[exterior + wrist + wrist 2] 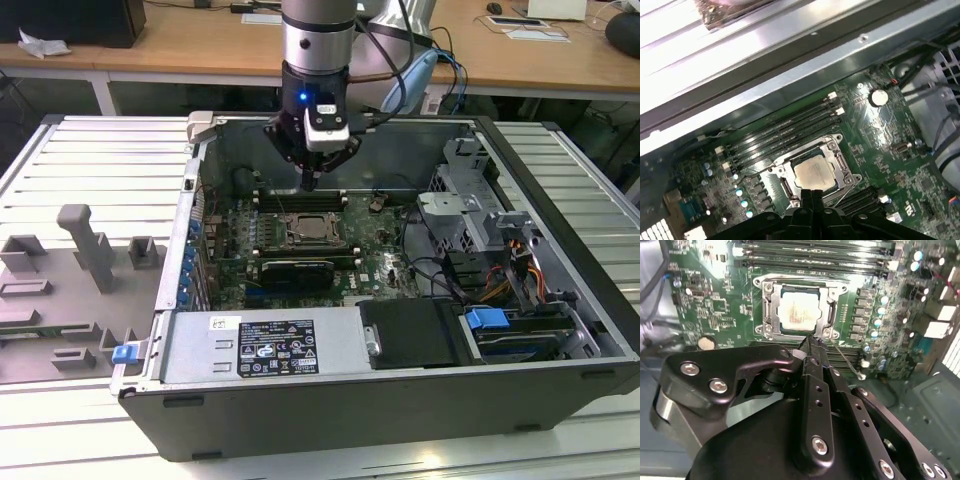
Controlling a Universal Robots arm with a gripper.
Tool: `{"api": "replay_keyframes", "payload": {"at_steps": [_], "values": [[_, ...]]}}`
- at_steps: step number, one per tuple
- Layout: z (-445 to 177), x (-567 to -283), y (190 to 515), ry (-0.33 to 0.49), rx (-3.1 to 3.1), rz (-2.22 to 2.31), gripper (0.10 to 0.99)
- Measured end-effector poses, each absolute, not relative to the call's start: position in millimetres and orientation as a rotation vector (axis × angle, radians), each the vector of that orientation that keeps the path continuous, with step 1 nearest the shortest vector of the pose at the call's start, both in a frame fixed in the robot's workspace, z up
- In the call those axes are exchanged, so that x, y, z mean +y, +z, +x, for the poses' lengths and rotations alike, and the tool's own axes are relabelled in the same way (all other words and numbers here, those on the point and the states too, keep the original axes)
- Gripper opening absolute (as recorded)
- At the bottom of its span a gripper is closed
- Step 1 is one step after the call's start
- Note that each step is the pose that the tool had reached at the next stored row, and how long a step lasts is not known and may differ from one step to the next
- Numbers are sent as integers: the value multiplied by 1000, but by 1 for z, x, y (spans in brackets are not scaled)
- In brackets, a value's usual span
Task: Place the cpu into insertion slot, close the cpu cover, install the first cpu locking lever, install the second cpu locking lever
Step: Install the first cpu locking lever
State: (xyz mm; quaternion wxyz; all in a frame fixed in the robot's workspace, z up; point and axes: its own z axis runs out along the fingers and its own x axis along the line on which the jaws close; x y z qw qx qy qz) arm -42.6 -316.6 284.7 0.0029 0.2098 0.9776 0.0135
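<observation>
Inside an open computer case point(300, 420) on a slatted metal desk point(90, 160), the robot arm's claw point(309, 183) hangs clenched and empty just above the motherboard. The cpu point(796, 310) sits in the insertion slot point(805, 288), with the cpu cover point(771, 307) apparently lying flat around it. In the second wrist view the claw's tip hovers near a socket corner where a thin wire lever point(846, 359) juts out, seemingly unlatched (whether its twin is hooked cannot be told). The lever work looks to be in hand; done well, it means pushing on the wire alone, steadily, clear of the cpu and the memory slots point(815, 255).
</observation>
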Motion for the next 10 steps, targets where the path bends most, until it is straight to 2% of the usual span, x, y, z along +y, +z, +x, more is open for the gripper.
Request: {"api": "replay_keyframes", "payload": {"at_steps": [10], "values": [[-43, -317, 285, 43, 3111, 411, 106]]}}
